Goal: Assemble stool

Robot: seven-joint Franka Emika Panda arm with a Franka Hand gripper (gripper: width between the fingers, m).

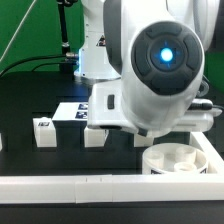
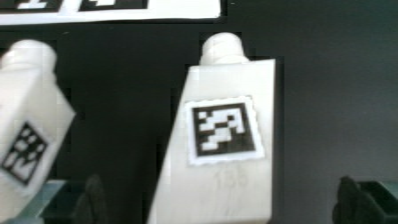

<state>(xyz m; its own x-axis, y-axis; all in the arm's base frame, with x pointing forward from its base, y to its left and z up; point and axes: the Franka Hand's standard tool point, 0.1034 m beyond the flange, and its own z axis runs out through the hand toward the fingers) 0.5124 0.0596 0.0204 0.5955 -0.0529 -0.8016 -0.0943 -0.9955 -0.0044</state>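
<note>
In the wrist view a white block leg point(image 2: 222, 130) with a black-and-white tag lies on the black table, its pegged end pointing at the marker board point(image 2: 107, 8). My gripper point(image 2: 222, 205) is open, and its dark fingertips point(image 2: 80, 200) stand on either side of this leg's near end with gaps on both sides. A second leg point(image 2: 27, 120) lies beside it. In the exterior view three legs point(image 1: 43, 130) point(image 1: 93, 135) lie on the table, and the round ring-shaped seat point(image 1: 180, 158) sits at the exterior view's right. The arm's body hides the fingers there.
The long white border wall point(image 1: 60, 185) runs along the near edge and turns up the exterior view's right side past the seat. The marker board point(image 1: 68, 110) lies behind the legs. A small white object point(image 1: 2, 140) shows at the exterior view's left edge.
</note>
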